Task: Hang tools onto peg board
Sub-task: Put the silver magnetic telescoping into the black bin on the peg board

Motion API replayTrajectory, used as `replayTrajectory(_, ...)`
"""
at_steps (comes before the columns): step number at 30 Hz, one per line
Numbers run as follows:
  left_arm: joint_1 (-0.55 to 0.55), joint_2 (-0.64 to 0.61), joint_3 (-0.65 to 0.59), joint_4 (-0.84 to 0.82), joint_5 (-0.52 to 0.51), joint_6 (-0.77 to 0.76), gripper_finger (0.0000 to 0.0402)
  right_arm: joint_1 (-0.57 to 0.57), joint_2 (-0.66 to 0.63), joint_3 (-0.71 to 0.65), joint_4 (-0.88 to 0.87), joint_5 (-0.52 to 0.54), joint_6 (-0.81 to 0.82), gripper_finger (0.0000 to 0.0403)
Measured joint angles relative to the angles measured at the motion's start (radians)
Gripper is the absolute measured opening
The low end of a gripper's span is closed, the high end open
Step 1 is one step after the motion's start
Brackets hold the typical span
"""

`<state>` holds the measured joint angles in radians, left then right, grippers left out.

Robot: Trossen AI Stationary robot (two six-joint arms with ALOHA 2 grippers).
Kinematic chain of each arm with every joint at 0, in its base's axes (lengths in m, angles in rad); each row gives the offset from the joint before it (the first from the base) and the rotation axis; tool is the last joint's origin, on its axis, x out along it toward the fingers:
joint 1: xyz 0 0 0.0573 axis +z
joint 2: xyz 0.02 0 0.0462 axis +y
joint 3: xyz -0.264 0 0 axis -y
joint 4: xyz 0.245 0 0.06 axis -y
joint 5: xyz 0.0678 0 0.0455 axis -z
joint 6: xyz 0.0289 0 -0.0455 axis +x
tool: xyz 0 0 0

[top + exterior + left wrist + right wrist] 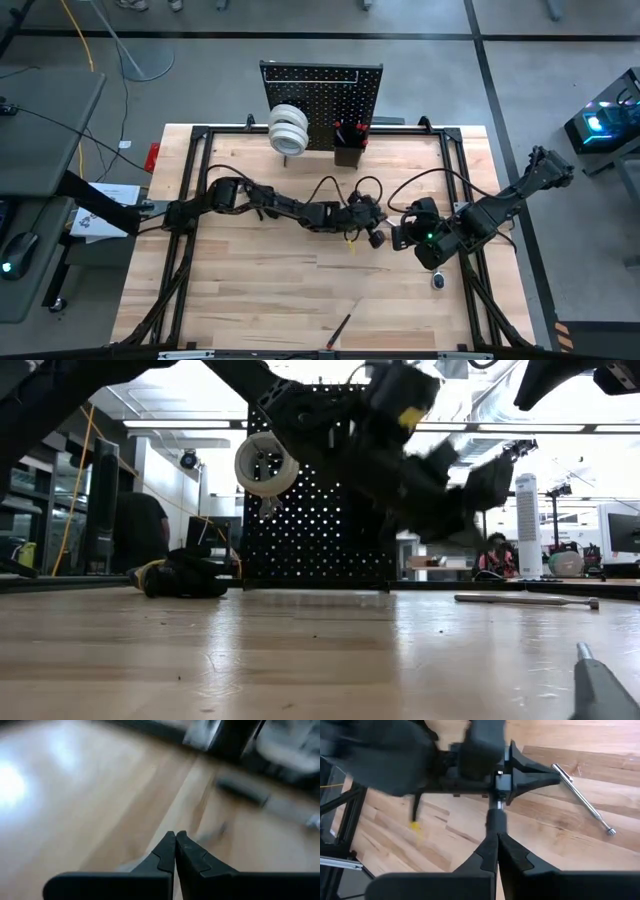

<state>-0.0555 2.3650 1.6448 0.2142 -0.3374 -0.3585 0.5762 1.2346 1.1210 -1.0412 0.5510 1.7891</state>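
The left arm extends from the left edge of the table toward its middle, above the wood. The left gripper sits near the table's centre; in the left wrist view its two dark fingers are pressed together tip to tip with nothing between them, over a thin silver tool on the wood. The peg board stands upright at the far edge of the table, behind the two grippers. On its left part hang white tape rolls, which also show in the low view against the perforated panel. A small black bin is attached to the front of the board, right of the rolls, with red-handled tools standing in it. A slim dark screwdriver lies on the wood near the front edge of the table, well apart from both grippers. The right gripper sits just beside the left gripper, on its right. In the right wrist view its fingers are likewise pressed together and hold nothing, pointing at the left arm's wrist. A slim silver rod lies flat on the wood near the right arm, which reaches in from the table's right edge.
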Motion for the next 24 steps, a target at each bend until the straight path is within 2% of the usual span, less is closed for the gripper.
replayTrajectory(5,0.020,0.015,0.000,0.109,-0.037,-0.006,0.0000,0.000,0.000,0.000,-0.004,0.004,-0.014,0.0000)
replayTrajectory(11,0.057,0.046,-0.002,0.078,-0.030,-0.034,0.0000,0.000,0.000,0.000,-0.005,0.013,-0.016,0.0000)
replayTrajectory(16,0.053,0.065,-0.002,0.045,0.035,-0.079,0.0000,0.000,0.000,0.000,-0.007,0.017,-0.016,0.0000)
replayTrajectory(20,0.033,0.075,-0.002,0.059,-0.059,-0.076,0.0000,0.000,0.000,0.000,-0.009,0.028,-0.014,0.0000)
replayTrajectory(24,0.036,0.096,0.001,0.050,-0.041,-0.101,0.0000,0.000,0.000,0.000,0.007,0.030,-0.014,0.0000)
